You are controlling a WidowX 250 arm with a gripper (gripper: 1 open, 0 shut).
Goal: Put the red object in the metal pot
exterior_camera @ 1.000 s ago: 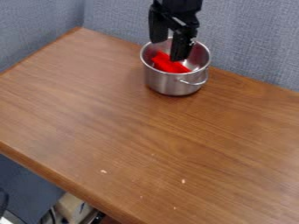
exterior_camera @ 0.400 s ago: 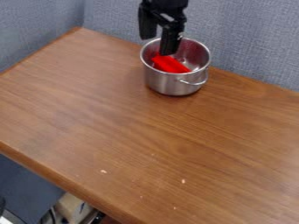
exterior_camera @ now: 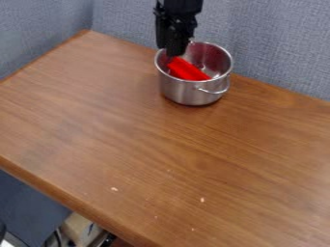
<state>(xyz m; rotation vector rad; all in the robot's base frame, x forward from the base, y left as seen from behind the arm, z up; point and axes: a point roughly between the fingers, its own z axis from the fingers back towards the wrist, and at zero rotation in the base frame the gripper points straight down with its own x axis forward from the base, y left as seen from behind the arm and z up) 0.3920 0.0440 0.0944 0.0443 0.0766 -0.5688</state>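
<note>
Found red object lying inside pot. Noted gripper shifted from over the pot to its far-left rim, holding nothing, jaw gap unclear. Judged placement done.

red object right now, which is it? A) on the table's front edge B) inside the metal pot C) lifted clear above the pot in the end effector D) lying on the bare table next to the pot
B: the red object lies inside the metal pot, showing below its rim, with the end effector at the pot's back-left rim.
</note>
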